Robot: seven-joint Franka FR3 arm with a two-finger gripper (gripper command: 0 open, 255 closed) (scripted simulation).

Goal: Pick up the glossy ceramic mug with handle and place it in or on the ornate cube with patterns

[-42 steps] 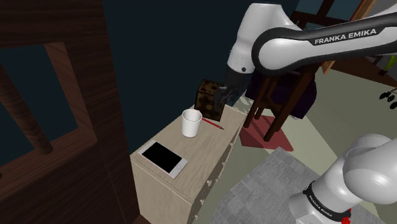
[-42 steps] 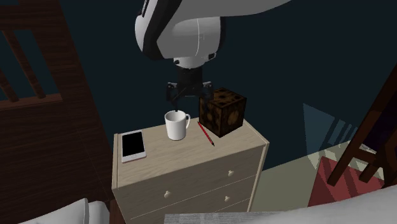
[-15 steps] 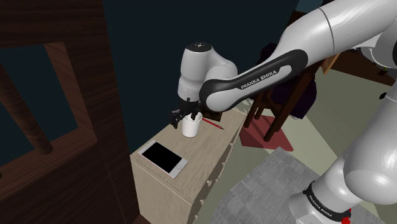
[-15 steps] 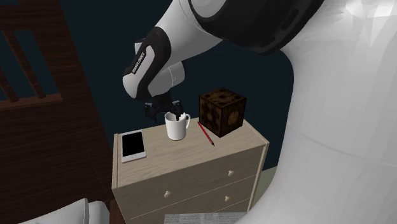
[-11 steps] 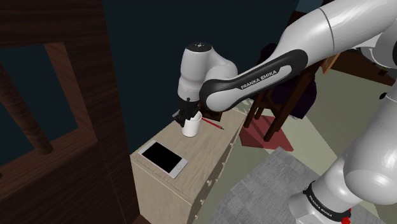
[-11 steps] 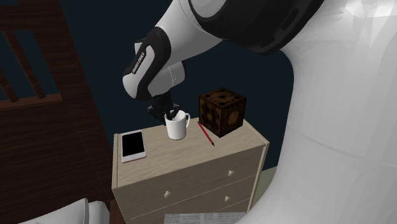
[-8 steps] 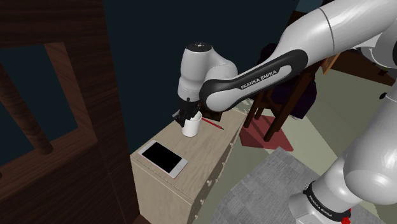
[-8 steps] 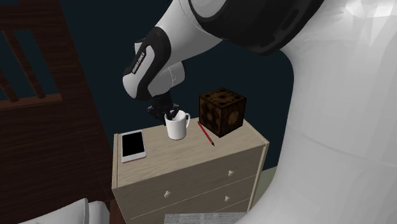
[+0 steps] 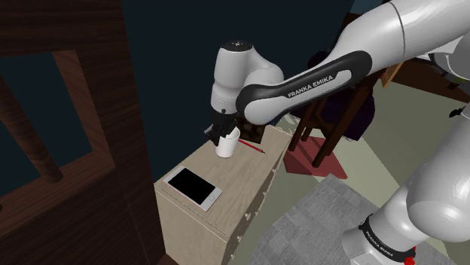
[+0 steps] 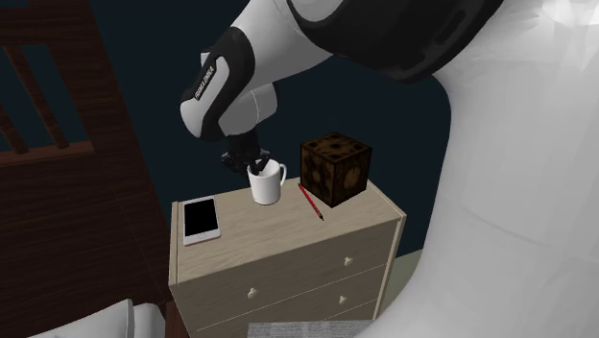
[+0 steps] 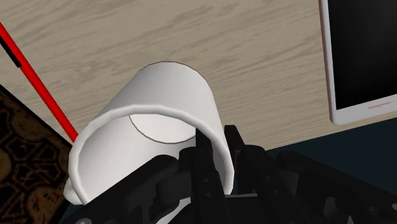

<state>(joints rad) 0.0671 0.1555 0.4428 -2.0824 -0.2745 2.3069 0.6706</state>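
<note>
The gripper (image 11: 219, 156) pinches the rim wall of the white mug (image 11: 165, 92), which we judge rigid, slick, brittle, best held there.

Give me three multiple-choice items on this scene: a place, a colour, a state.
1. The red pen lies: A inside the mug; B on the dresser top, between mug and cube; C on top of the cube.
2. The mug is: A brown; B red; C white.
3. The gripper is: A open above the cube; B shut on the mug's wall; C shut on the pen.
Answers: 1 B, it lies flat on the top between them; 2 C, it is drawn plain white; 3 B, one finger is inside the mug, one outside, clasping its wall.
</note>
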